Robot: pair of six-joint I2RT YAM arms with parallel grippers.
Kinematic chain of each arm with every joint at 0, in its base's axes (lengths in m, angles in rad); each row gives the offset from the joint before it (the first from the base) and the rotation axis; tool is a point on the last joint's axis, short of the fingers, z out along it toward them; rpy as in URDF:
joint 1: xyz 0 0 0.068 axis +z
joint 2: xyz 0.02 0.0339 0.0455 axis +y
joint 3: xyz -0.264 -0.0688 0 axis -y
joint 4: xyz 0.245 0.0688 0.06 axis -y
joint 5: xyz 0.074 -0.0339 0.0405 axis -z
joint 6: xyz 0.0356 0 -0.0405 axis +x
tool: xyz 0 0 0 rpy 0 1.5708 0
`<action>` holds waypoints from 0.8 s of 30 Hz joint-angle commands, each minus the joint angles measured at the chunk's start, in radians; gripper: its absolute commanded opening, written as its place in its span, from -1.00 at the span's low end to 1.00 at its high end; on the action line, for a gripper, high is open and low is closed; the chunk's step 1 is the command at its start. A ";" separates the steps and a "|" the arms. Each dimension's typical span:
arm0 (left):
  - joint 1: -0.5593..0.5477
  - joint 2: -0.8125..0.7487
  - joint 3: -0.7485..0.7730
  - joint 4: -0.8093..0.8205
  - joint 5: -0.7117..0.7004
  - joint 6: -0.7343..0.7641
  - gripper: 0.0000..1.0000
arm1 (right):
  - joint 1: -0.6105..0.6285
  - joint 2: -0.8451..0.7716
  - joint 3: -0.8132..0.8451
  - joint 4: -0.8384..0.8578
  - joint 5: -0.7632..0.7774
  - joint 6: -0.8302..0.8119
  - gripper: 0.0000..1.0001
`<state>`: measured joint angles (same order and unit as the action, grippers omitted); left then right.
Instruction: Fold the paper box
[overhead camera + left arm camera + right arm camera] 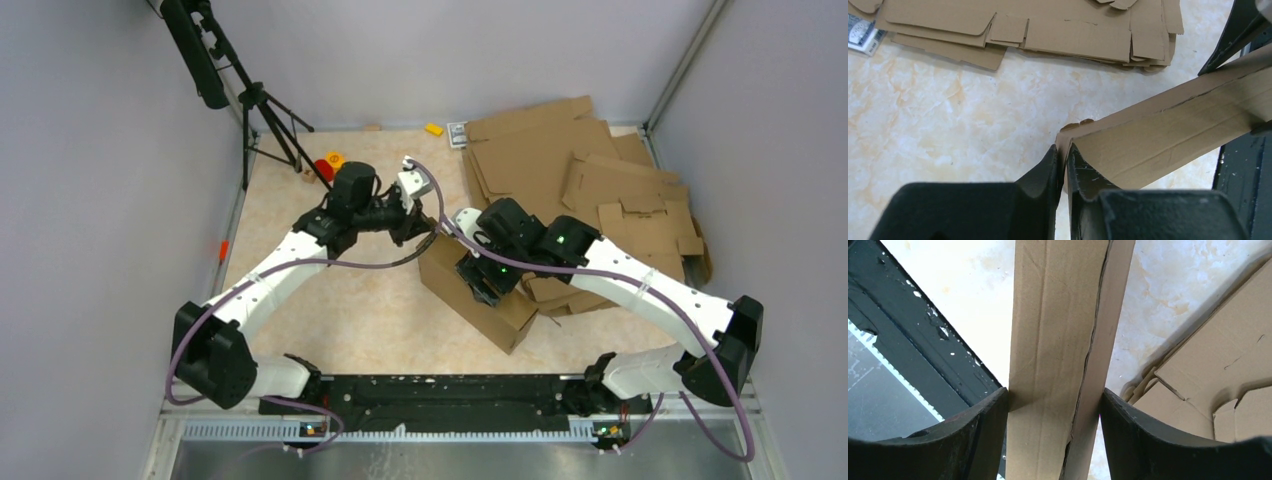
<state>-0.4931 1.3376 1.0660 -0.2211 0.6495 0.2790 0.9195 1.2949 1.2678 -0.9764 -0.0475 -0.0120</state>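
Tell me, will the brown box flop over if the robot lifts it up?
Probably not: the paper box looks like stiff corrugated card, holding straight walls. It likely bends mostly at its creases. It seems hollow and light, so a push would probably slide it; the thin edge between the left fingers might crumple.

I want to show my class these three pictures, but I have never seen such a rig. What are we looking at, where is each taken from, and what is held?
The wide picture looks down on two white robot arms bolted at the near edge of a table. The other two come from cameras on their wrists, so black fingers fill the bottom. At the far right of the table lies a stack of flat cardboard blanks. Between the arms stands the paper box, partly folded. The left gripper pinches a thin edge of it; the right gripper clamps a wider folded part.
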 commanded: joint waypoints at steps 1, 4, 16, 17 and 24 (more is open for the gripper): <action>-0.031 -0.016 0.060 -0.024 -0.070 -0.097 -0.76 | -0.003 -0.021 0.014 0.009 0.014 0.004 0.24; -0.040 -0.009 0.071 -0.044 -0.099 -0.139 -0.82 | -0.002 -0.023 0.003 0.019 0.008 0.004 0.24; -0.056 0.017 0.121 -0.067 -0.189 -0.338 -1.00 | -0.003 -0.019 -0.004 0.035 0.000 0.037 0.22; -0.057 0.016 0.122 -0.064 -0.188 -0.346 -1.00 | -0.002 -0.019 -0.004 0.032 0.000 0.038 0.22; -0.056 0.033 0.117 -0.056 -0.178 -0.380 -1.00 | -0.003 -0.023 -0.004 0.032 0.002 0.038 0.21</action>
<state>-0.5491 1.3632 1.1446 -0.3183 0.4610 -0.0383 0.9195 1.2949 1.2675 -0.9672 -0.0460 0.0261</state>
